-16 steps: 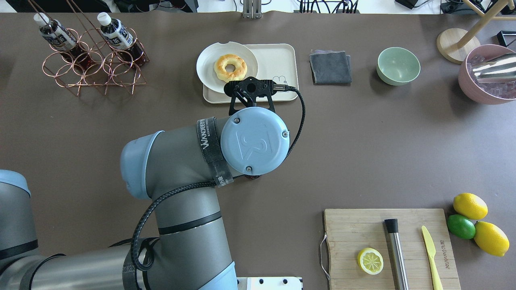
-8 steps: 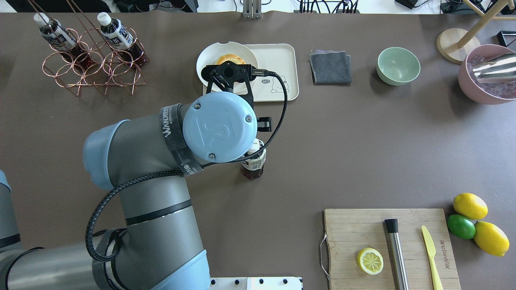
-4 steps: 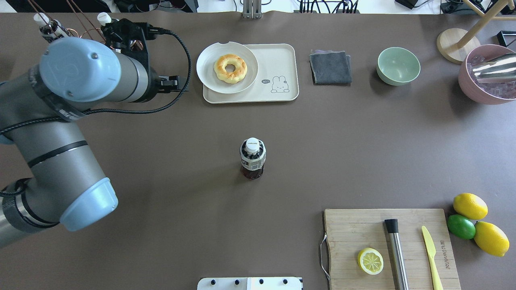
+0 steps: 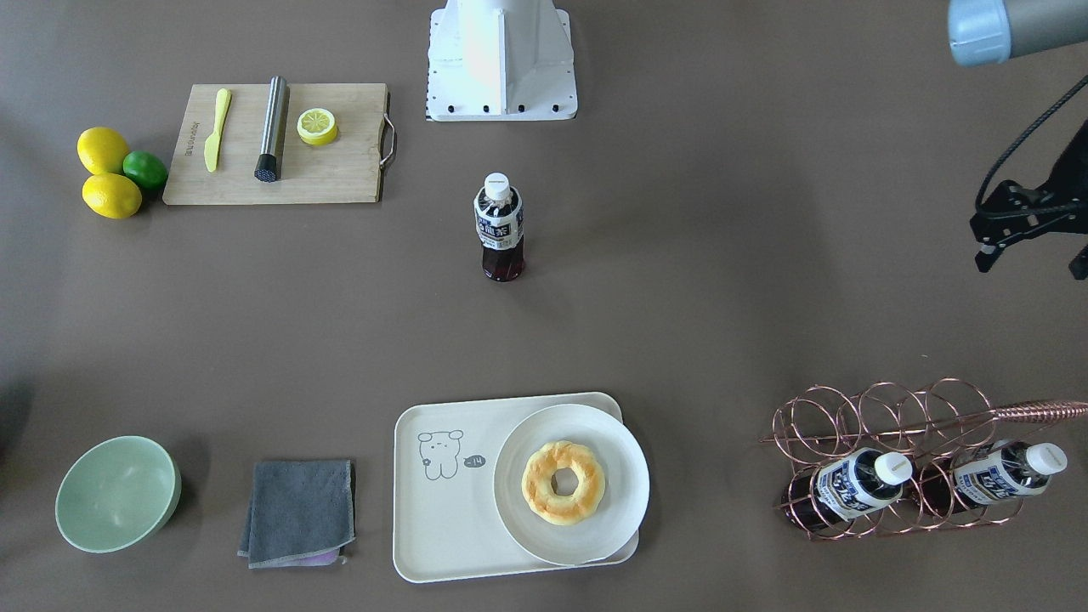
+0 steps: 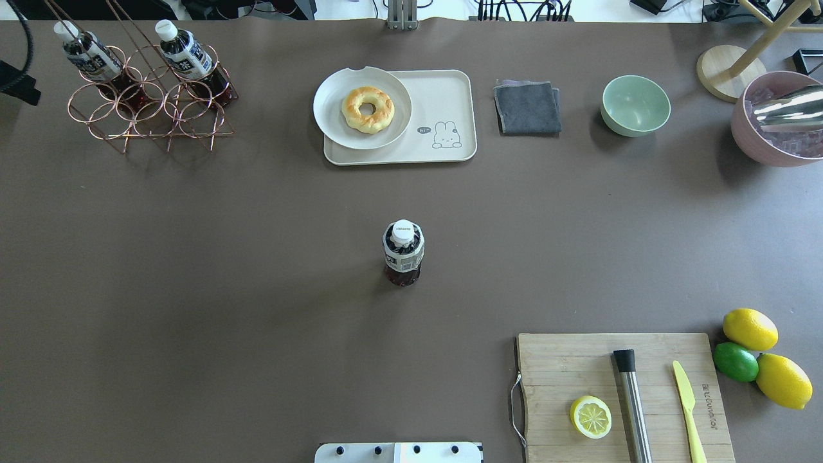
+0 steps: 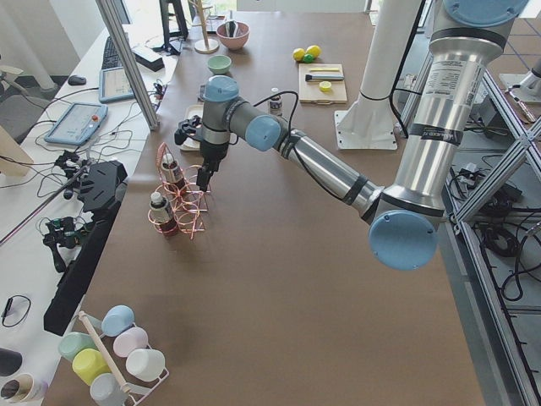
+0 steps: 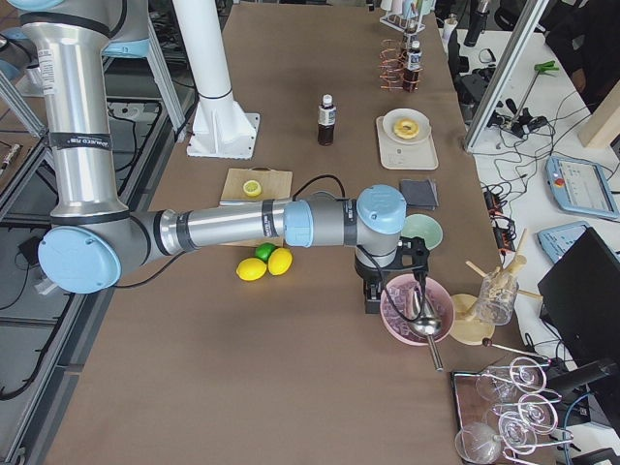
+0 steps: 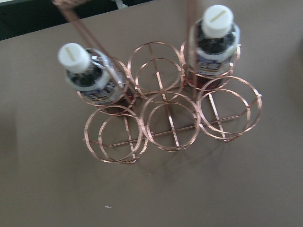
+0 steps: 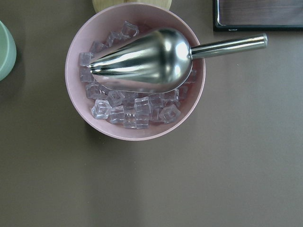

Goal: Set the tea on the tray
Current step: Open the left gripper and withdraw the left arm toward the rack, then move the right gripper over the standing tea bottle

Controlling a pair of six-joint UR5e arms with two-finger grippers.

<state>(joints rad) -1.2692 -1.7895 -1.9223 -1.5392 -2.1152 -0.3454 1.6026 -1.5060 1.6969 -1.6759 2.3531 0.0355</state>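
The tea bottle (image 5: 402, 254) stands upright alone on the tabletop (image 5: 257, 257), well apart from the bear tray (image 5: 450, 96); the left claw (image 6: 204, 182), above the copper rack (image 5: 154, 109), and the right claw (image 7: 372, 300) are both open.

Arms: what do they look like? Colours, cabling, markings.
Left arm and right arm match: silver-grey tubes, light-blue round joint caps, a black white-lettered strap on the upright link, and a black cable looping by the wrist.
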